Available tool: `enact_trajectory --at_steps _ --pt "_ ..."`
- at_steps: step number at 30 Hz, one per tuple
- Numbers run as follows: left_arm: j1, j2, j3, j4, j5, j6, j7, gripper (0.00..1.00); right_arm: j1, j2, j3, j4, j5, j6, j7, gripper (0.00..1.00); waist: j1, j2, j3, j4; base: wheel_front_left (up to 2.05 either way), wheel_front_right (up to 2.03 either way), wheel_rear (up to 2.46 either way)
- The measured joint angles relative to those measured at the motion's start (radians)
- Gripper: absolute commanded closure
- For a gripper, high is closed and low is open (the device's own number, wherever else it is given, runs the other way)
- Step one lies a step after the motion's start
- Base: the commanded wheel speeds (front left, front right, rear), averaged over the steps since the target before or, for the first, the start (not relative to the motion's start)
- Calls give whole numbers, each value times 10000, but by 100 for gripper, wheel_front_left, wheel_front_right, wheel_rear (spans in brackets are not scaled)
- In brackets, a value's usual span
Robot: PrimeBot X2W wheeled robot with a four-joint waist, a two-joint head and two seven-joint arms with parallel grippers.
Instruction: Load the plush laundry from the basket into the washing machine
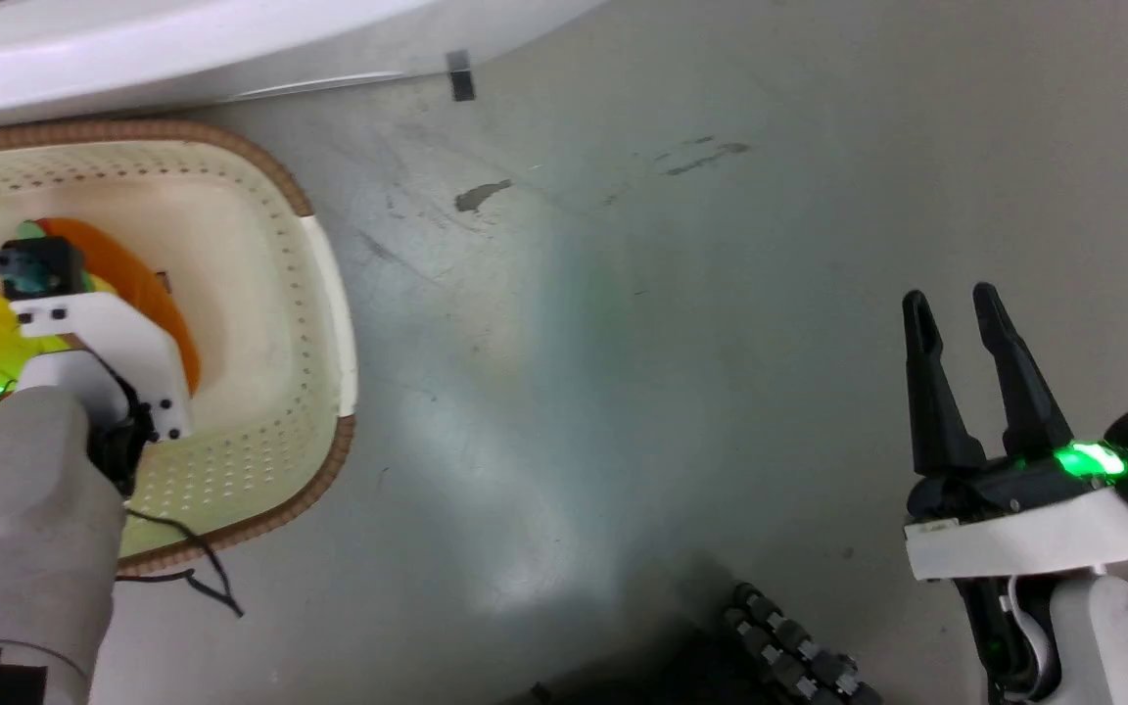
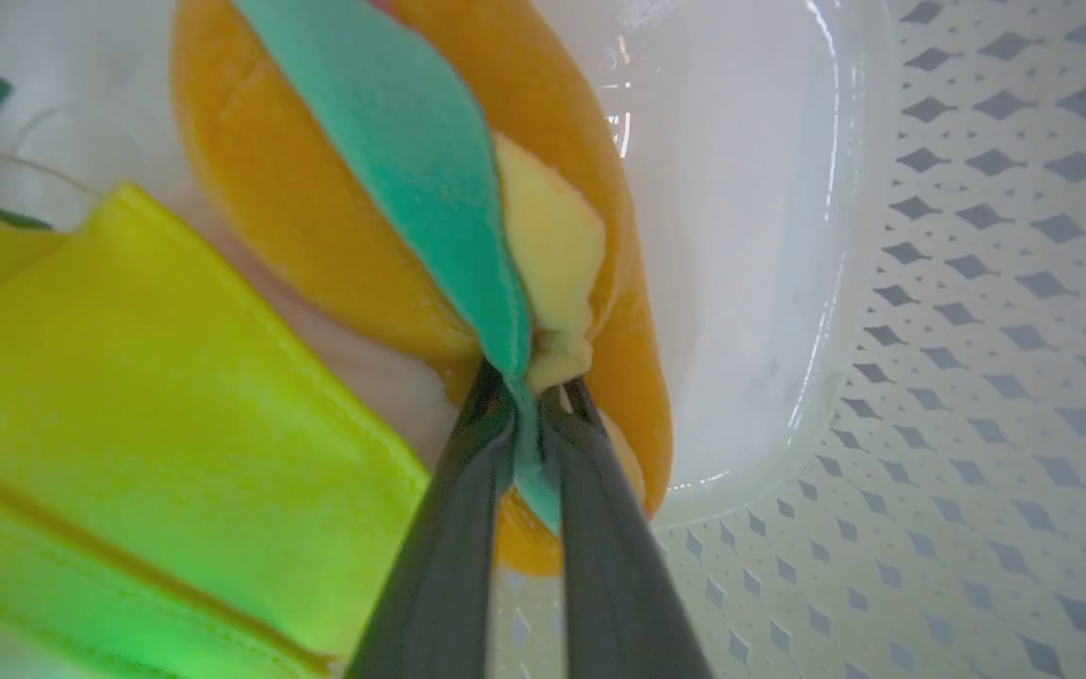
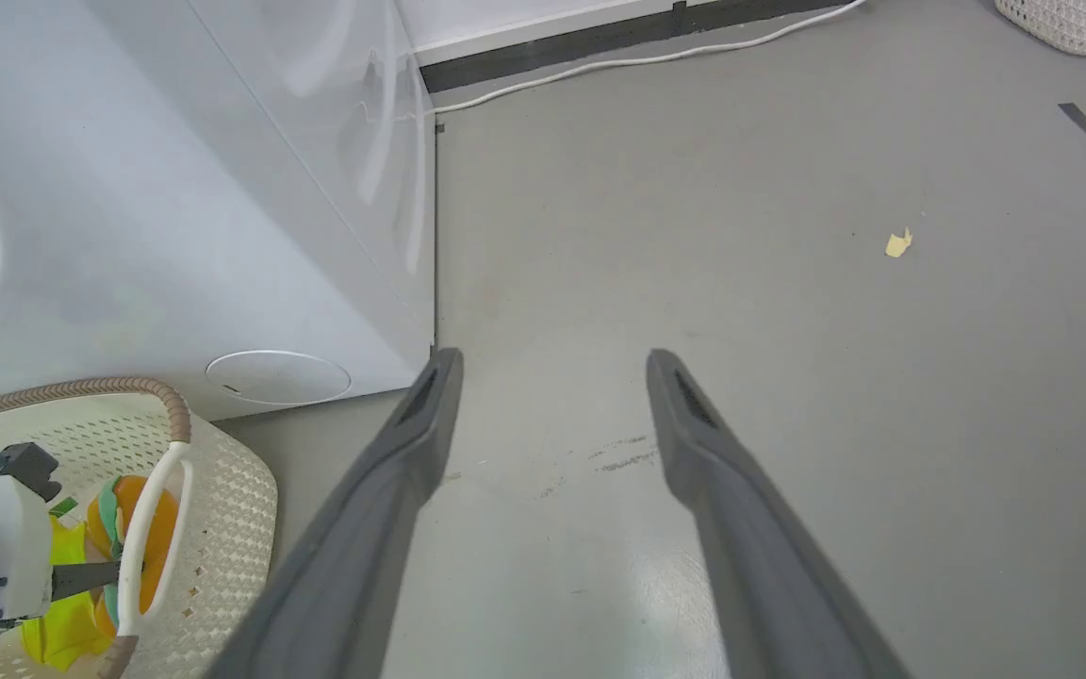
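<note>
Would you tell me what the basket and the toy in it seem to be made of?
The basket looks like glossy cream plastic, pierced with rows of small holes. The toy looks like soft fleece or felt: matte, fuzzy, floppy layers.

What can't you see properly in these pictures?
- Head view: the top edge cuts off the washing machine, so whether its door is open can't be told.
- Head view: the left arm covers most of the plush laundry. In the left wrist view the left gripper pinches its green layer.
- Head view: the left edge cuts off the basket.
- Right wrist view: the yellow scrap is too small to identify.
</note>
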Motion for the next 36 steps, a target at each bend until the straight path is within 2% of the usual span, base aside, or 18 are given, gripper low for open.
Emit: enact_trajectory --at_steps 6,12,23,29,36 --pt "97 42 104 606 -479 -128 -729 100 -239 0 -130 276 54 0 -123 0 0 0 -264 -261 0 0 0" --pt "983 -569 111 1053 -884 -598 -1774 100 -48 -2 -583 456 -188 0 -209 0 1 0 -1301 30 0 0 0" --pt "3092 -1816 127 986 -1384 -1417 -3994 100 1147 0 -1020 612 -1499 0 -209 0 -2 0 -4217 1007 0 0 0" --pt "4198 -2230 38 -698 -1616 -1626 -4592 100 1652 0 -1101 740 -1540 0 -209 0 -3 0 -5658 1582 0 0 0" --pt "5937 -2401 767 -4780 -1490 -1628 -4638 100 2100 0 -1189 800 -1703 -2 -209 0 -3 -1 -6803 2215 0 0 0"
